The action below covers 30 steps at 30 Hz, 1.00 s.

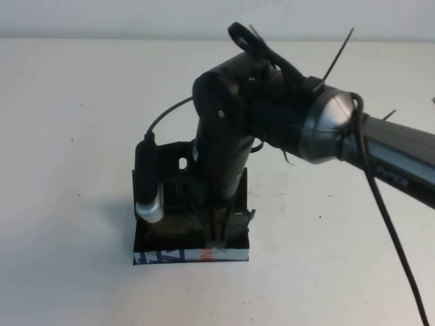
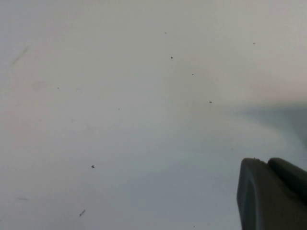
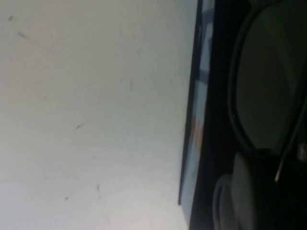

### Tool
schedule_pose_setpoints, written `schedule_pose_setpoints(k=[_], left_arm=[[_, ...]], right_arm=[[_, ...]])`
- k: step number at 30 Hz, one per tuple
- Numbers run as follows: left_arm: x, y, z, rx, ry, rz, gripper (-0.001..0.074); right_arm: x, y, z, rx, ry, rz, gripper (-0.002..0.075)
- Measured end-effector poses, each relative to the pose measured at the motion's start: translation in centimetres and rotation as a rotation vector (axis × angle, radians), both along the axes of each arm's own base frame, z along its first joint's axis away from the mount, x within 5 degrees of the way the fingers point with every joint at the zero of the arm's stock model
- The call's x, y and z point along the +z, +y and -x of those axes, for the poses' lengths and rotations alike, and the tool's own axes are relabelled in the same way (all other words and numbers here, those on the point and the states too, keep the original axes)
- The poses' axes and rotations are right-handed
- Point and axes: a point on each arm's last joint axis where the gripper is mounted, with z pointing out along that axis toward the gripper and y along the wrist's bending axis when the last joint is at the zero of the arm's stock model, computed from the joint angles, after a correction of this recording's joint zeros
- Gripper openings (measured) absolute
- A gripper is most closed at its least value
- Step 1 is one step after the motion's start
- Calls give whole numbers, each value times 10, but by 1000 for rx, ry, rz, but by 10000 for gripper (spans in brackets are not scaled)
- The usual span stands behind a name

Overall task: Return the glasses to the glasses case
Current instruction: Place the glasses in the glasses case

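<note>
Centre frame, the right gripper (image 1: 216,227) reaches down into the open glasses case (image 1: 192,256), lowering the glasses (image 3: 268,86) inside; its grip cannot be told. Next likely: release and withdraw. The left gripper (image 2: 273,194) idles over bare table (image 2: 120,110), out of the high view.

You have the right arm reaching in from the right edge, its black right gripper (image 1: 216,227) pointed straight down into the open black rectangular glasses case (image 1: 192,255), which sits on the plain white table (image 1: 68,102). You can see the case's front side, printed blue, white and orange, facing the camera. The gripper's body hides most of the case's interior, so you cannot tell how its fingers stand. A black cable runs along the arm and hangs across the table's right part.
</note>
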Motion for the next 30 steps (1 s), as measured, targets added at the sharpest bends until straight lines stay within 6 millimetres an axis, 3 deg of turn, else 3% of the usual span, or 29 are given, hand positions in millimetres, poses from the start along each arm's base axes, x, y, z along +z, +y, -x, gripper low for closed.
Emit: schedule_pose_setpoints(k=[4,10,30], left_arm=[[0,0,0,0,0,0,-5],[0,0,0,0,0,0,-5],[0,0,0,0,0,0,-5]], right_arm=[[-9,17,-9,11,-7,-8,13],[-27,26,-16,6,11,10,13],[-45,21,-29,-30,38,41,13]])
